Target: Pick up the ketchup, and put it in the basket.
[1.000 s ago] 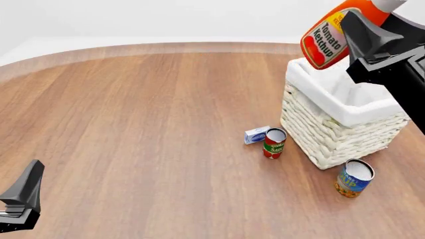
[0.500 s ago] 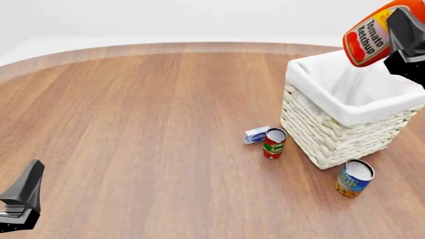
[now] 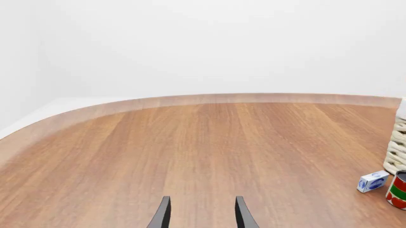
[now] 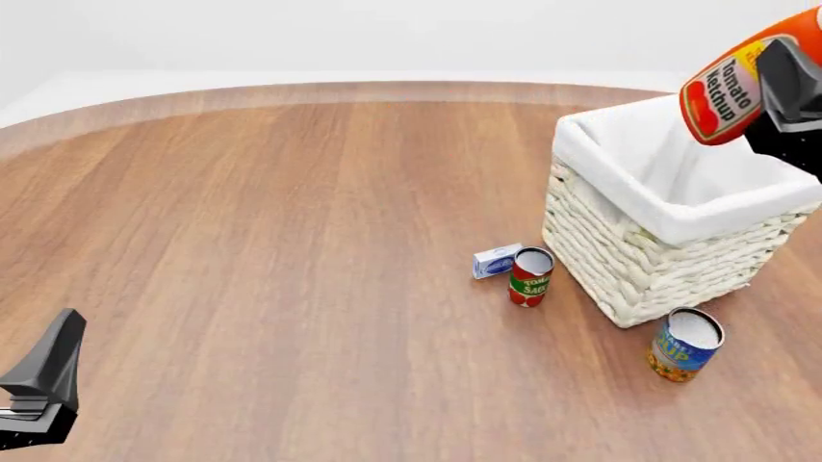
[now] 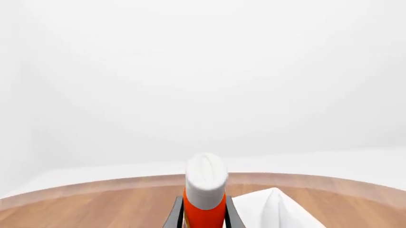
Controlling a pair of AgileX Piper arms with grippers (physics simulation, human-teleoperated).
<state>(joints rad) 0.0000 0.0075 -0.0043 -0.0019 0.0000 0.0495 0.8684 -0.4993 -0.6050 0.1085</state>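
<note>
The ketchup point(image 4: 732, 89), an orange-red bottle with a yellow-red label, is held tilted in the air above the basket's point(image 4: 642, 260) right part, at the front view's right edge. My right gripper point(image 4: 790, 82) is shut on it. In the right wrist view the bottle point(image 5: 204, 211) stands between the fingers point(image 5: 177, 216) with its white cap point(image 5: 206, 179) up, and a corner of the basket's white liner point(image 5: 273, 209) shows beside it. My left gripper point(image 3: 200, 216) is open and empty, low at the near left of the table point(image 4: 38, 385).
A small red tomato sauce can point(image 4: 529, 277) and a little blue-white box point(image 4: 496, 261) stand just left of the basket. A blue-and-yellow can point(image 4: 684, 345) stands in front of it. The can point(image 3: 398, 190) and box point(image 3: 372, 181) also show in the left wrist view.
My right gripper has carried the ketchup to the right, from over the basket's left rim to above its right side. The left arm has not moved.
</note>
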